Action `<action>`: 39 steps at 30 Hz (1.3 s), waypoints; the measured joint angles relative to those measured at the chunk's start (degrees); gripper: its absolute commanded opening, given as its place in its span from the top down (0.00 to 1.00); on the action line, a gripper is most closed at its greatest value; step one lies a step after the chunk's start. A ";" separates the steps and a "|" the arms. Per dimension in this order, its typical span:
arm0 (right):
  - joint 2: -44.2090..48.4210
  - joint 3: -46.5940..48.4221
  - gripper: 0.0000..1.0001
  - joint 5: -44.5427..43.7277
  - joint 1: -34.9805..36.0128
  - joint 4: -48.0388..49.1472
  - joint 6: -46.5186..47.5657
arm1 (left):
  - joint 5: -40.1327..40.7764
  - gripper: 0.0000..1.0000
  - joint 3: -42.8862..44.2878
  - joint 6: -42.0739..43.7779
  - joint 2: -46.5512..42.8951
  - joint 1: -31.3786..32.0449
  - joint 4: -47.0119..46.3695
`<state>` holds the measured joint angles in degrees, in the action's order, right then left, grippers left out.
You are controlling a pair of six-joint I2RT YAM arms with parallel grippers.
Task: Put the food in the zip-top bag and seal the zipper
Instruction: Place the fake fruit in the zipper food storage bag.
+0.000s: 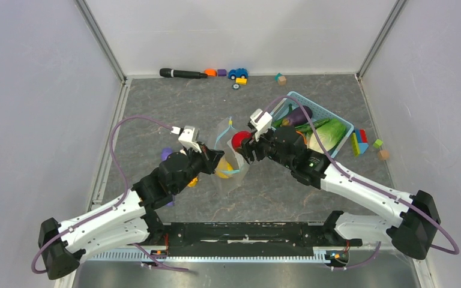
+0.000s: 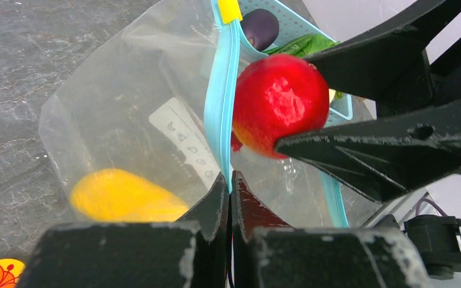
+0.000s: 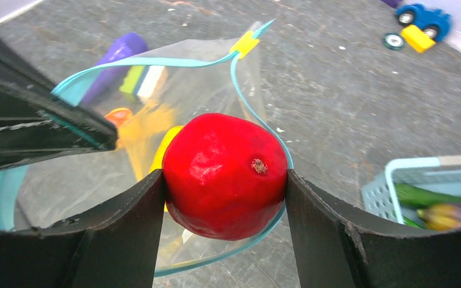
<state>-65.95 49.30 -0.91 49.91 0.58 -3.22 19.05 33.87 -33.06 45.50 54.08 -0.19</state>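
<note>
Tabletop, seen from above and from both wrists. At ctr-left we see the bag (image 1: 235, 180), clear plastic, stood up w/ its mouth gaping. The teal zipper (image 2: 219, 102) runs round that mouth in a loop, w/ a yellow slider (image 3: 244, 43) at its far end. Low down inside lies a mango (image 2: 126, 195). At the mouth sits the red fruit (image 3: 225, 162), between the two sides of the zipper; how deep it reaches in, we cannot tell. To the R, the blue basket (image 1: 327, 112) stands at an angle to the table edge. It holds an eggplant (image 1: 297, 116), a lettuce (image 1: 330, 135) and green pods (image 1: 310, 127) between them.

Then the tools. The L gripper (image 2: 229, 183), on the left of the bag, has its fingers pressed together on the near side of the zipper, pinching the strip and holding that lip up. The R gripper (image 3: 225, 180), reaching from the basket side, stands fairly wide, w/ one pad on each flank of the red fruit. It holds the fruit clear of the table, just beside the L gripper's fingers.

Along the back wall we note a black microphone (image 1: 183, 73), a toy car (image 1: 238, 73) and loose blocks (image 1: 216, 72). Coloured bricks (image 1: 359, 142) lie R of the basket.
</note>
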 measured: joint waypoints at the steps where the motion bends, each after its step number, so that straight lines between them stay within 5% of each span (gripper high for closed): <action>1: -0.02 0.50 0.70 -1.90 0.39 -0.87 0.00 | -0.24 0.98 -0.02 -0.04 -0.17 0.00 -0.04; 11: -2.21 7.06 0.49 -17.49 5.25 -7.52 0.26 | -1.81 0.98 -0.57 -0.74 -0.81 0.00 -1.20; 24: -2.56 7.17 0.02 -13.77 6.78 -9.75 1.97 | -1.68 0.98 -0.57 -1.62 -0.11 0.00 -1.31; 39: 0.15 7.17 0.02 -8.11 6.78 -8.90 2.19 | -0.90 0.98 -0.57 -2.08 0.26 0.00 -1.27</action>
<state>-65.80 56.47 -9.02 56.69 -8.32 -1.04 18.15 33.30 -35.14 45.76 54.08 -1.45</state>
